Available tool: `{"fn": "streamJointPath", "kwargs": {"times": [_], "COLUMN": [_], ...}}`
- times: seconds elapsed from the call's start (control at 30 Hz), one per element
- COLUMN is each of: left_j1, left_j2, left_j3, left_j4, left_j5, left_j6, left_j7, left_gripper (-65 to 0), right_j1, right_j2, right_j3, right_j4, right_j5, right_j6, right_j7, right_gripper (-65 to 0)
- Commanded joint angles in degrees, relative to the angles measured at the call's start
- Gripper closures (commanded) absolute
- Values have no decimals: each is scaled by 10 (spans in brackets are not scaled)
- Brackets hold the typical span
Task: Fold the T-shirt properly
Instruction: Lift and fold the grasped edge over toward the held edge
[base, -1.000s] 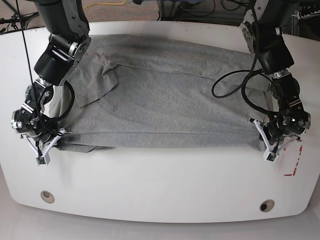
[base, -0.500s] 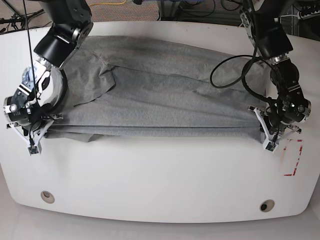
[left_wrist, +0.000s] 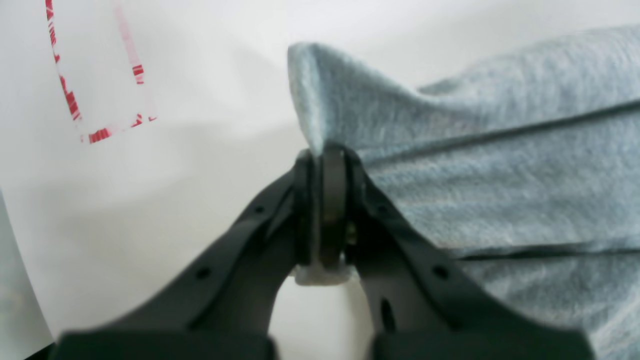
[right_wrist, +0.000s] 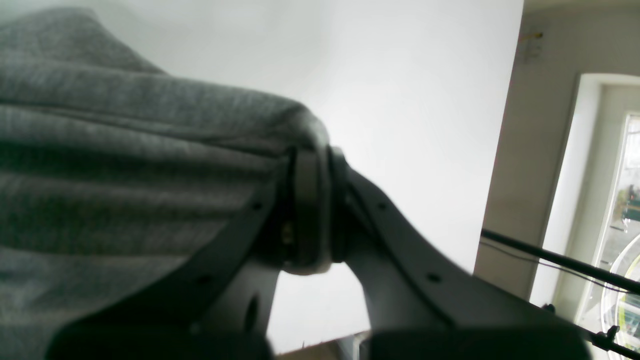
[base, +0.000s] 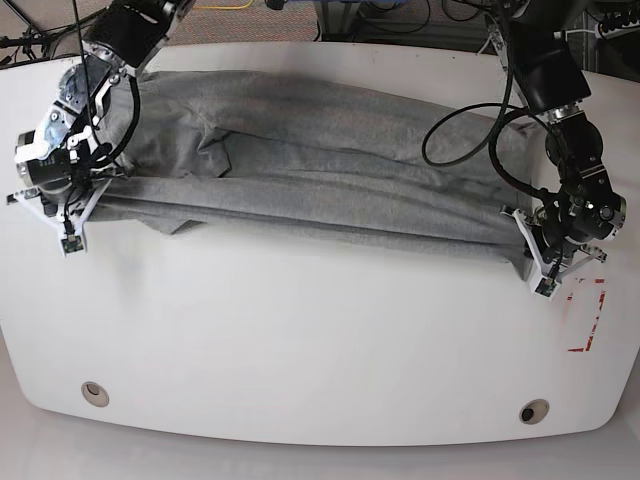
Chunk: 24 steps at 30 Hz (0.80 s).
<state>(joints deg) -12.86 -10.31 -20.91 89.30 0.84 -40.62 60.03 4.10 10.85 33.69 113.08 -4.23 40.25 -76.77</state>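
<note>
Now: T-shirt (base: 330, 160) stretched between both hands, far part on tabletop (base: 300, 340) | left hand (base: 541, 262) pinched tight on its edge | right hand (base: 72, 213) clamped on the opposite edge | red marks (base: 590, 315) just beside left hand

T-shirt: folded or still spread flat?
Mid-fold. The T-shirt lies doubled lengthwise across the table, its near edge pinched at both ends by the shut left hand and right hand.
</note>
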Motion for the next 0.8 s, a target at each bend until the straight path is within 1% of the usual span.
{"fn": "streamJointPath", "kwargs": {"times": [0.0, 0.17, 0.2, 0.37, 0.43, 0.57, 0.67, 0.77], "left_j1": [0, 30, 36, 71, 85, 103, 119, 131], "left_j2": [-22, -25, -26, -47, -47, -49, -64, -66], "left_j3": [-3, -3, -3, -2, -2, -3, -2, -1], "left_j4": [13, 13, 13, 13, 13, 16, 27, 34], "left_j5": [19, 22, 22, 22, 21, 23, 23, 23], "left_j6": [6, 6, 6, 6, 6, 6, 6, 6], "left_j7": [1, 1, 1, 1, 1, 1, 1, 1], "left_gripper": [0, 0, 0, 0, 0, 0, 0, 0], "right_j1": [-21, -58, -65, -97, -109, -126, -137, -143], "right_j2": [5, 4, -1, -4, -4, -6, -7, -7], "right_j3": [5, 5, 5, 7, 7, 7, 5, 5], "right_j4": [17, 17, 17, 19, 20, 20, 20, 20], "right_j5": [-21, -20, -14, 20, 26, 29, 29, 29], "right_j6": [-2, -2, -2, -2, -2, -2, -2, -2], "right_j7": [-5, -5, -5, -5, -5, -5, -5, -5], "right_gripper": [0, 0, 0, 0, 0, 0, -2, -25]}}
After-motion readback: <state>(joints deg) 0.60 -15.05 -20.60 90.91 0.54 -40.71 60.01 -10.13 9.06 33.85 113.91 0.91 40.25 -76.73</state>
